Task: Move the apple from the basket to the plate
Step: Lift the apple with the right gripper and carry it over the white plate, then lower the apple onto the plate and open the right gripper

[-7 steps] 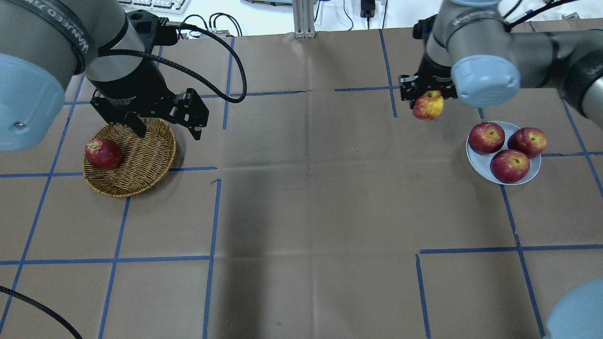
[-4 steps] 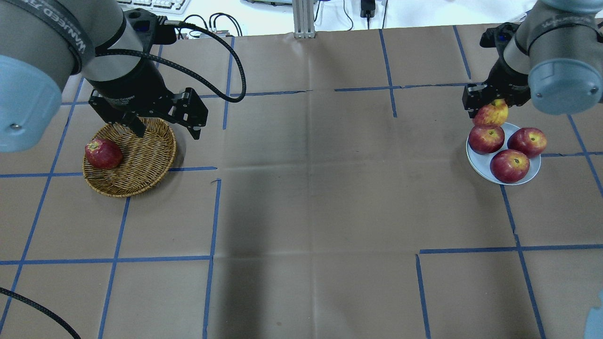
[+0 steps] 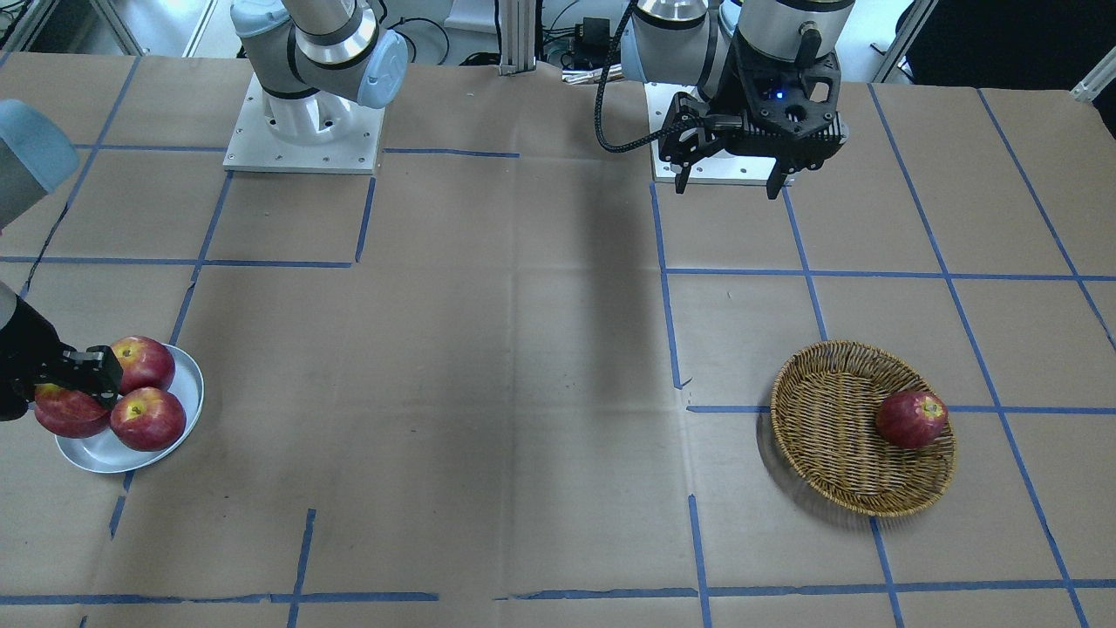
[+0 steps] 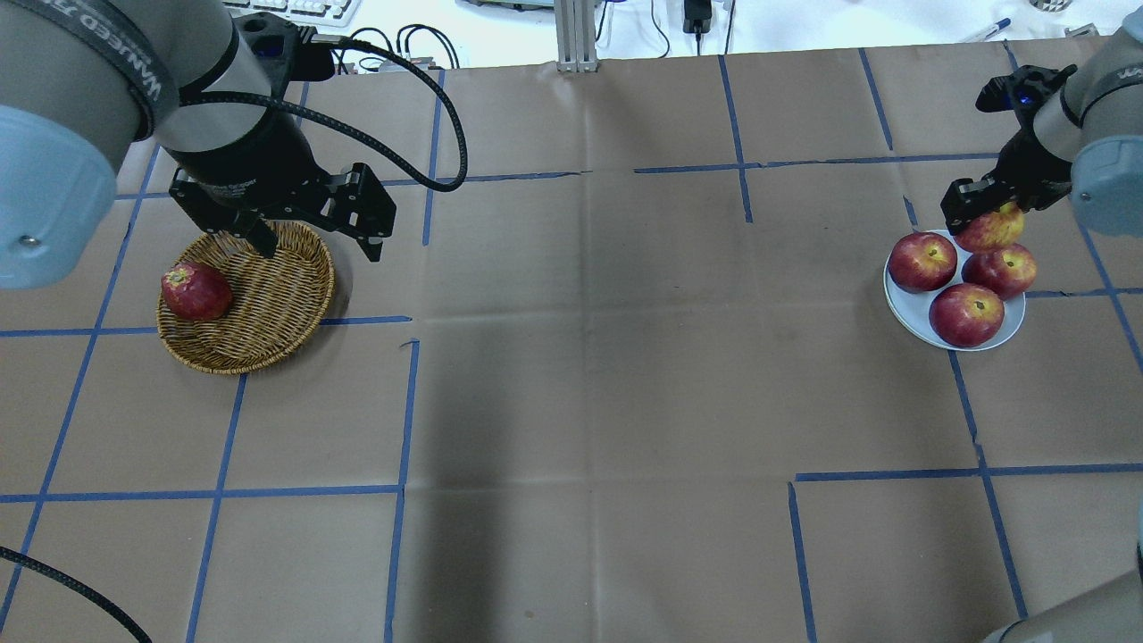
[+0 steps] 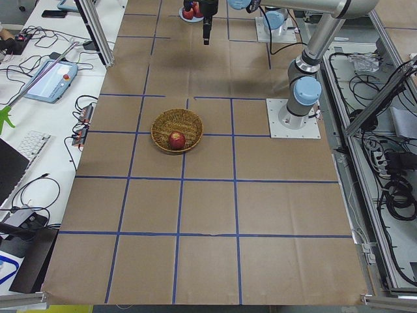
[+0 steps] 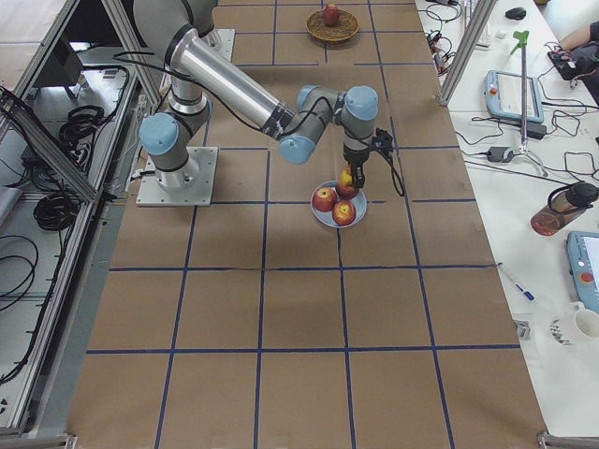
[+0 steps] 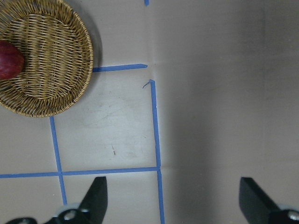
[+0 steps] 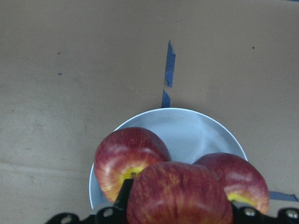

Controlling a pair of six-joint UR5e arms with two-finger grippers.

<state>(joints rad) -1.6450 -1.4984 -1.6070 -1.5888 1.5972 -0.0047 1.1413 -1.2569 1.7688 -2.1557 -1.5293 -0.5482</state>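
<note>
My right gripper [image 4: 982, 214] is shut on the lighter, yellow-streaked apple [image 4: 991, 230] and holds it just above the far edge of the pale plate [image 4: 896, 299]. In the right wrist view the apple [image 8: 180, 196] sits between the fingers, over the plate [image 8: 187, 116]. My left gripper [image 4: 314, 243] is open and empty, high above the far right rim of the wicker basket [image 4: 268, 304]. In the left wrist view the basket [image 7: 56, 70] lies off to the upper left of the open jaws.
Three dark red apples [image 4: 966, 314] lie on the plate. One dark red apple [image 4: 196, 292] lies in the basket's left side. Brown paper with blue tape lines covers the table [image 4: 589, 357].
My right gripper has carried the lighter apple to the right, from the far middle of the table to above the plate's far edge. The left arm has barely moved.
</note>
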